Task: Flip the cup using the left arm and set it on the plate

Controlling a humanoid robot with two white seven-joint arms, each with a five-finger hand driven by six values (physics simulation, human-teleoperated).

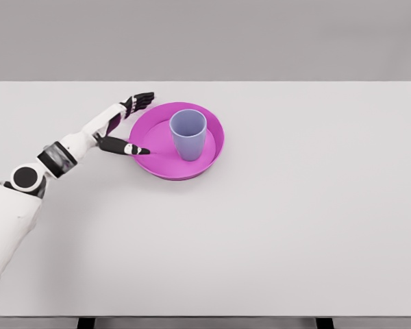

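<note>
In the head view, a wide white table (274,226) fills almost the whole picture, and behind it there is a plain grey wall (205,38).

On the table, left of the middle and toward the far side, lies a round magenta plastic plate (166,163) with a low raised rim. Inside the plate stands a pale blue-grey plastic cup (188,134). The cup is upright, with its open mouth up, so the inside of it is visible. It stands on the plate's floor, a little toward the far side and the right of the plate's centre, and it does not touch the rim.

The white left arm (27,188) comes in from the lower left of the picture and reaches toward the plate. Its left hand (123,123), with dark fingers, is just beside the left edge of the plate. The fingers (142,99) are stretched out and spread apart from the thumb (127,147), and the hand holds nothing. The upper fingers point past the far-left rim of the plate, while the thumb points to the right and its tip lies over the left rim. There is a clear gap between the hand and the cup; they do not touch.
</note>
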